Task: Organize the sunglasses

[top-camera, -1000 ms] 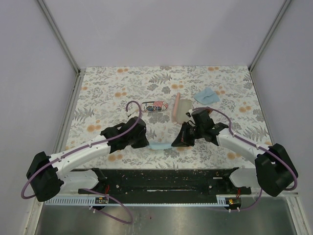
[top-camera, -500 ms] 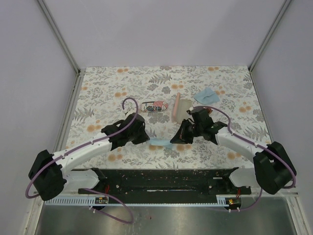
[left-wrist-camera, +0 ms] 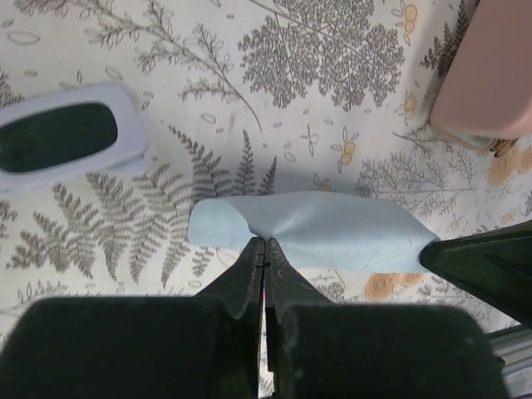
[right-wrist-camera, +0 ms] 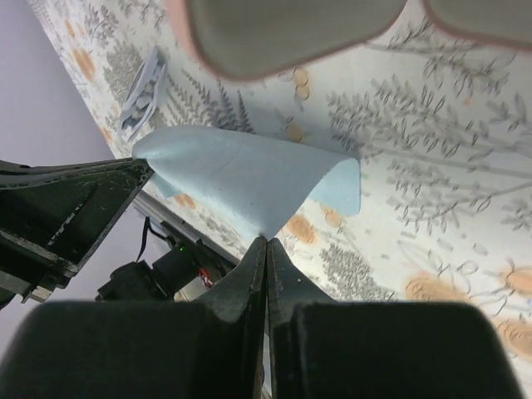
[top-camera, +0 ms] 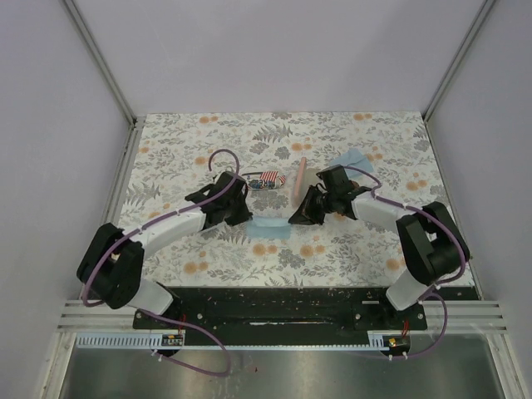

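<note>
A light blue cloth (top-camera: pixel 268 229) hangs stretched between my two grippers, just above the floral table. My left gripper (top-camera: pixel 248 222) is shut on its left edge, the jaws pinching a fold (left-wrist-camera: pixel 264 243). My right gripper (top-camera: pixel 292 220) is shut on the cloth's right edge (right-wrist-camera: pixel 267 239). A pale-framed pair of sunglasses with dark lenses (left-wrist-camera: pixel 62 137) lies folded on the table left of the cloth, by my left gripper. The same sunglasses (right-wrist-camera: pixel 141 91) show small in the right wrist view.
The pink oblong case (top-camera: pixel 302 179) lies open just past the right gripper, its grey inside (right-wrist-camera: pixel 291 29) showing. A second blue cloth (top-camera: pixel 351 162) lies at the far right. White walls and metal rails bound the table on three sides.
Both arms have moved away from the near edge toward the cases, carrying the blue cloth between them. Both grips stayed shut.
</note>
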### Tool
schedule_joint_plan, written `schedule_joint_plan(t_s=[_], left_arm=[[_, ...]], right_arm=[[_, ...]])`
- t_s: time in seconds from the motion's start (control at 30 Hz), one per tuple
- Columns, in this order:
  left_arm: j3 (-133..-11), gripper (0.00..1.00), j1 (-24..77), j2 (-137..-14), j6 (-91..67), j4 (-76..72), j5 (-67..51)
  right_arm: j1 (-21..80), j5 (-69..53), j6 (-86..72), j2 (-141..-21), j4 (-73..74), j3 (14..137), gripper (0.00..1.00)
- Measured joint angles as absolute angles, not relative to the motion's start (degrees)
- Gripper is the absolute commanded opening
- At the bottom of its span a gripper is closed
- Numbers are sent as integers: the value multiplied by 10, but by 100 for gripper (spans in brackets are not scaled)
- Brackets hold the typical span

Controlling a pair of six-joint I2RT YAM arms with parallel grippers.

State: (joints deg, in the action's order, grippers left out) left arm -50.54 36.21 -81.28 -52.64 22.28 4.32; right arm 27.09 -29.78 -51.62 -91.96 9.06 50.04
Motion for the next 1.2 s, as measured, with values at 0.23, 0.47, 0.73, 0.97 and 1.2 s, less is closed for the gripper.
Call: schedule_joint_plan(t_s=[0.23,0.47,0.73,0.97,1.2], left_arm=[[-535,0,337,-896,-496,175,5],[-560,0,326,-918,-462,173,-26],[-571,0,325,-918,-428,205,-35],[-571,0,325,-918,-405,223,-46],[-571,0,325,-921,-387,236,-52]], right_arm=[[252,-319,-490,-1006,77,545,0],[247,-346,-482,-1030,63,552,0],[247,-366,-483,-1031,38,531,0],[251,-367,-483,-1031,37,508,0],[256,-365,-483,-1031,36,498,0]])
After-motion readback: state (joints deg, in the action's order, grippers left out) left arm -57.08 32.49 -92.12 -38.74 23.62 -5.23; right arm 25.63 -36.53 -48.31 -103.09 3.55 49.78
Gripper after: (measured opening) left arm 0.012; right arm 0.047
